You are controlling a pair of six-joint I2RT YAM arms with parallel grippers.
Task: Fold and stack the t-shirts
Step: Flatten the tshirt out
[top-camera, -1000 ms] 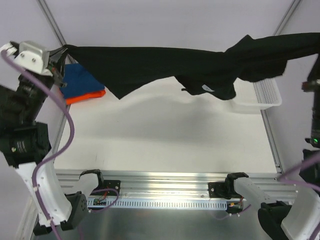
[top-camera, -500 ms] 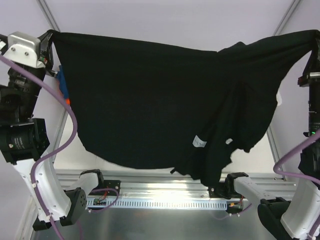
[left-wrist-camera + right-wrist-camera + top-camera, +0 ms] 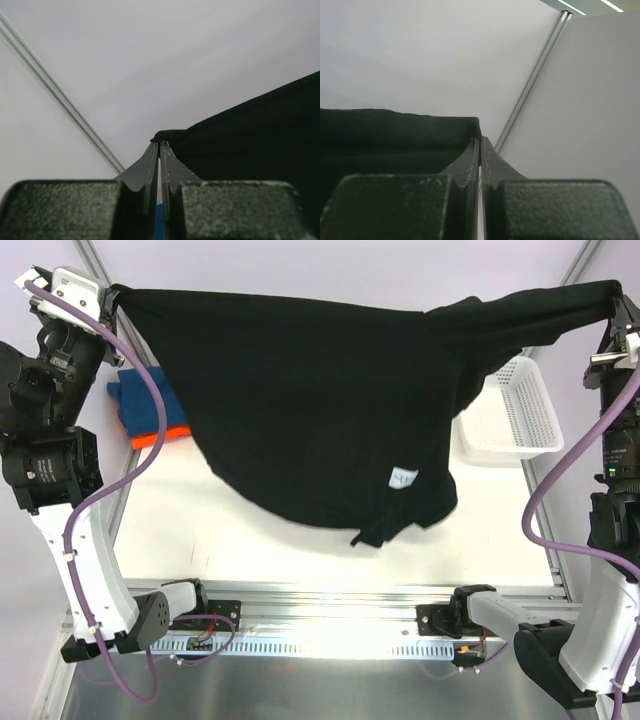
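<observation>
- Arms both reach high toward the far corners; left gripper (image 3: 112, 295) and right gripper (image 3: 612, 315) each have jaws pinched tight on an upper edge of the black t-shirt (image 3: 300, 410)
- shirt hangs spread between them above the counter (image 3: 300, 560); blue t-shirt (image 3: 140, 400) lies on orange t-shirt (image 3: 165, 435) at far left

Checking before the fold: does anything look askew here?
Yes. The black t-shirt, held up by the left gripper and right gripper, hangs unevenly: its right part is bunched into a narrow band.

Black t-shirt (image 3: 300, 420) outstretched in midair
</observation>
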